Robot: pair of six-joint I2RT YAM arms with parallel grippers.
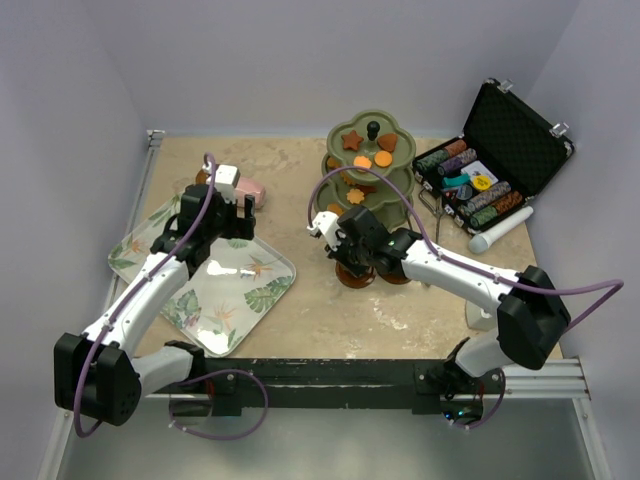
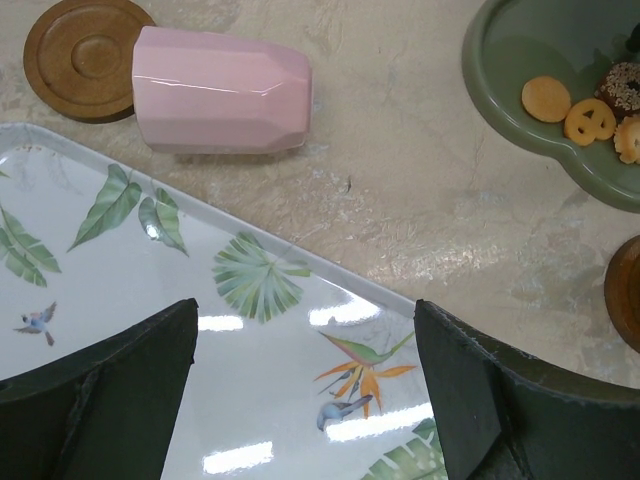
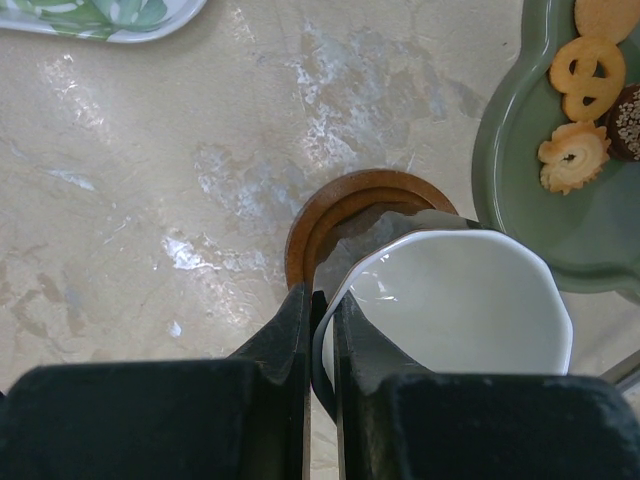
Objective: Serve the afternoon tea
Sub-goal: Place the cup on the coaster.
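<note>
Porcelain was judged to be the matter in hand: thin-walled, glazed, light, stiff and easily chipped. Nearest the right wrist camera, the right gripper (image 3: 322, 310) was seen closed to a narrow slit on the rim of the cream cup (image 3: 460, 300), the wall apparently taken between the two fingers. The cup was held upright, over and a little to one side of a brown saucer (image 3: 325, 215); whether its foot touched the wood could not be told. A rim pinch of this kind was judged liable to slip on glaze, so a slow, level lowering was thought advisable.

On the other side, the left gripper (image 2: 305, 320) was seen spread wide and empty above the leaf-patterned tray (image 2: 120, 290). Just beyond the tray's edge, the pink cup (image 2: 220, 90) was found lying on its side on the table, just beside a second saucer (image 2: 85, 55) and perhaps touching it. It was judged best taken across its faceted flanks, where flat faces would be offered to the pads — not by the mouth.

Farther back, the olive-green stand (image 3: 505, 190) was seen with biscuits (image 3: 575, 155) laid on its tiers — brittle things, it was reckoned, and easily crumbled.
</note>
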